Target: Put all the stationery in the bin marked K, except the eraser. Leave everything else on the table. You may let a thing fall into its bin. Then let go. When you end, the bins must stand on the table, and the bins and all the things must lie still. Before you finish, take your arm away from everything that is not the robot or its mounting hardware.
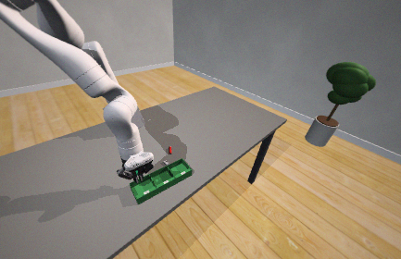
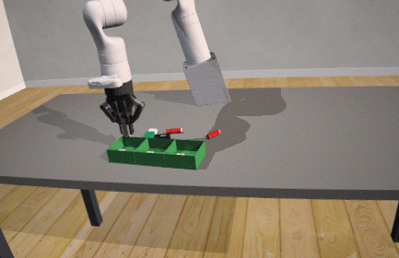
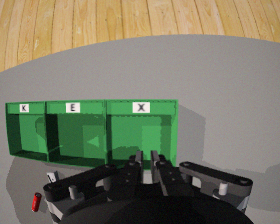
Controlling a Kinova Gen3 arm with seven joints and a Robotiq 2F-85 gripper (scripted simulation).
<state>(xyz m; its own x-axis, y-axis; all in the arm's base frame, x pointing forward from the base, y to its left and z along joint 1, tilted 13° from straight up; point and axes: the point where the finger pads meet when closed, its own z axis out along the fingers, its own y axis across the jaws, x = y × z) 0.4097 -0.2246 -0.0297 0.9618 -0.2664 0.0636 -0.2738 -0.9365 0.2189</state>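
My gripper (image 1: 138,179) (image 2: 126,134) (image 3: 146,159) is slightly open, with nothing seen between its fingertips, at the back edge of the X compartment. Bin K (image 2: 199,159) (image 3: 12,131) is the end compartment of the green three-part bin; no object shows inside it. A red stick-like thing (image 1: 169,150) (image 2: 214,134) (image 3: 36,202) lies behind bin K. Another red one (image 2: 174,131) lies behind the middle, near a dark thing (image 2: 162,135) and a green and white block (image 2: 150,133), perhaps the eraser. A small whitish thing (image 1: 166,163) (image 3: 52,177) lies close behind the bins.
Bin E (image 3: 76,108) is in the middle and bin X (image 3: 175,130) at the other end; the joined bins stand on the grey table (image 1: 215,116) (image 2: 315,138) (image 3: 231,90) near its front edge. The gripper's body hides part of the area behind the bins in the wrist view.
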